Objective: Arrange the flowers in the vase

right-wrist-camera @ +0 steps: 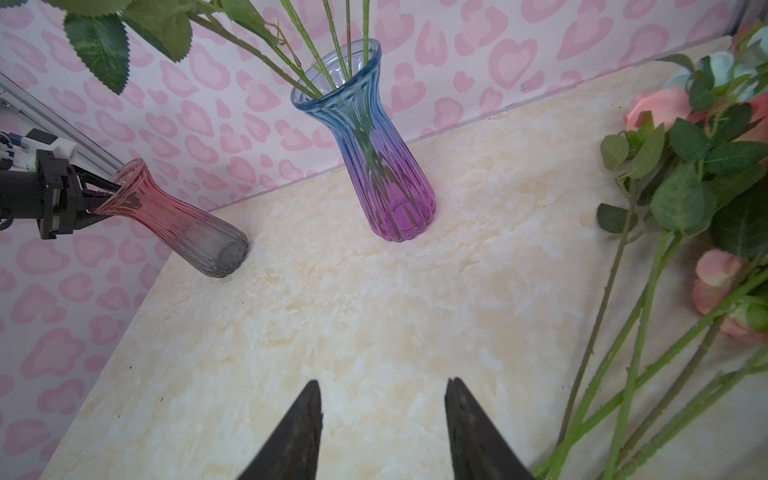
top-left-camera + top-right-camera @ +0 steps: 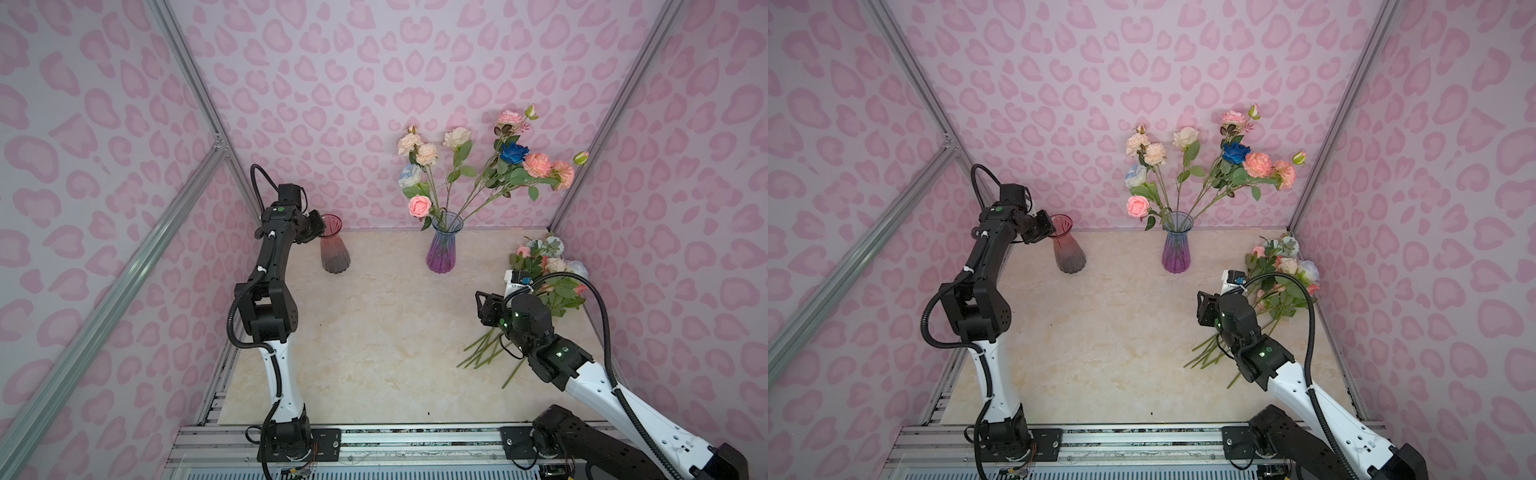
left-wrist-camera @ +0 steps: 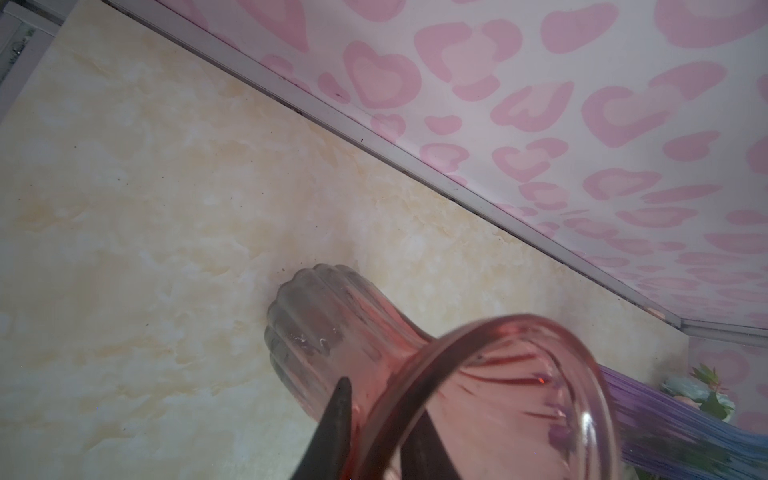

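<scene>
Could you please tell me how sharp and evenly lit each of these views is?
In both top views: even light, sharp, corners darkened. Left wrist: pink vase rim blurred, too close to the lens; wall behind washed out. Right wrist: blue vase sharp, with small glints on its glass.

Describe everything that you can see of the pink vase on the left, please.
The pink vase is ribbed clear glass, pink at its flared mouth and fading to smoky grey at the base. It is empty and tilted, with only the base's edge on the table. The left hand grips its rim, one finger inside and one outside.
</scene>
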Controlling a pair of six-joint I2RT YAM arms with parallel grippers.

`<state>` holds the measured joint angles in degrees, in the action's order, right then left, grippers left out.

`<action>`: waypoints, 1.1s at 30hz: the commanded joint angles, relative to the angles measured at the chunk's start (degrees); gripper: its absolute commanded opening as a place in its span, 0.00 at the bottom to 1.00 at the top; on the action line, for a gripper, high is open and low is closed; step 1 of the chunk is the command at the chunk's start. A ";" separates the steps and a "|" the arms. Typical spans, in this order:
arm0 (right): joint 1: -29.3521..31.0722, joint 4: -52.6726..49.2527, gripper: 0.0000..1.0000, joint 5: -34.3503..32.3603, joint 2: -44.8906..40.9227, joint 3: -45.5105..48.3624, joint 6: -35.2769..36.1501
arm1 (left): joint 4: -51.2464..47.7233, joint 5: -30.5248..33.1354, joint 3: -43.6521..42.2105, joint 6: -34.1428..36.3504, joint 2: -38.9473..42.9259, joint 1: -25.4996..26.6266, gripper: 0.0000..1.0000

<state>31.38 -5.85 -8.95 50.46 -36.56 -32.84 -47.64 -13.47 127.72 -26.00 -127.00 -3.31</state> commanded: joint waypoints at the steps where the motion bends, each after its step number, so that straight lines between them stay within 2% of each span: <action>1: -0.01 0.25 0.49 -0.50 -0.32 0.42 0.32 | -1.91 0.76 -1.49 2.34 1.52 0.01 0.19; 7: -0.13 0.21 0.49 -1.02 -1.52 0.73 0.50 | -2.64 1.47 -5.20 4.57 4.27 -0.01 0.11; 11: -0.11 2.41 0.49 -1.40 -3.41 2.35 -0.13 | -1.92 -1.97 -7.51 5.17 5.55 -0.62 0.04; 22: -0.07 2.13 0.48 -2.39 -4.31 2.23 0.57 | 1.14 -4.36 -16.02 4.59 11.56 -0.74 0.04; 33: -0.07 4.00 0.48 -1.79 -3.00 1.90 1.03 | 6.18 -4.68 -29.46 2.30 21.17 0.54 0.04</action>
<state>31.33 -3.68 -10.68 47.29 -34.50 -32.38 -43.09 -17.41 100.12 -22.94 -107.68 -3.07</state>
